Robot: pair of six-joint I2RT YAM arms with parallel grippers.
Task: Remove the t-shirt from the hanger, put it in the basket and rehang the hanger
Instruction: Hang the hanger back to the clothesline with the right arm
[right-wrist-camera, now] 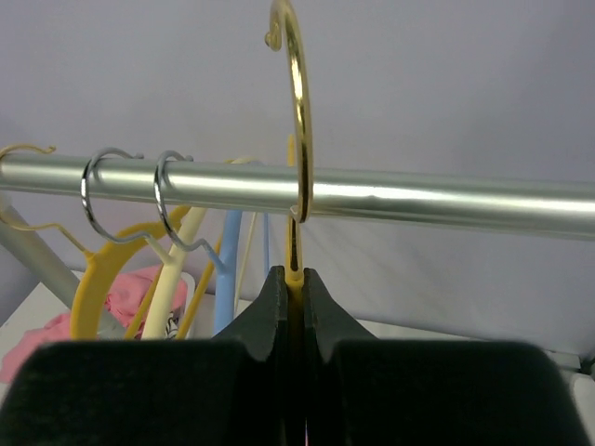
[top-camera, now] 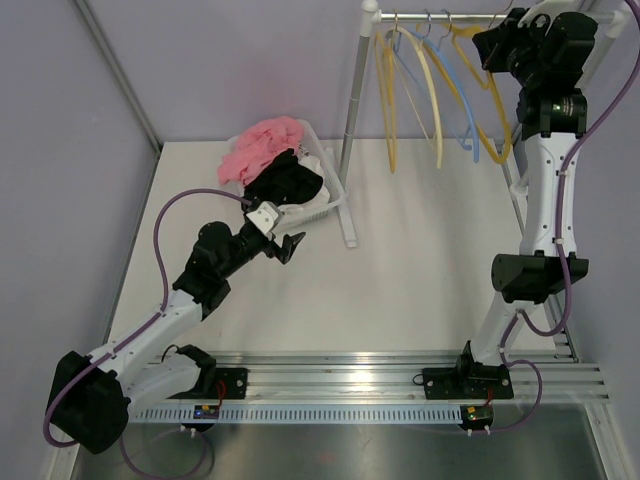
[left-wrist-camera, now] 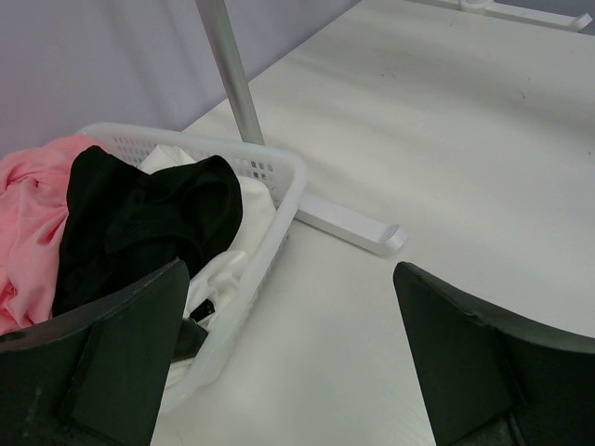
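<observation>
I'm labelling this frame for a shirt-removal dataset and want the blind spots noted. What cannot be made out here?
- Right wrist view: the right gripper, shut on the gold hanger hook, hides everything below it.
- Top view: the gripper's own body covers the grip at the rail.
- Left wrist view: the frame edge and the open left gripper cut off the basket; the heaped black garment's type is unclear.
</observation>
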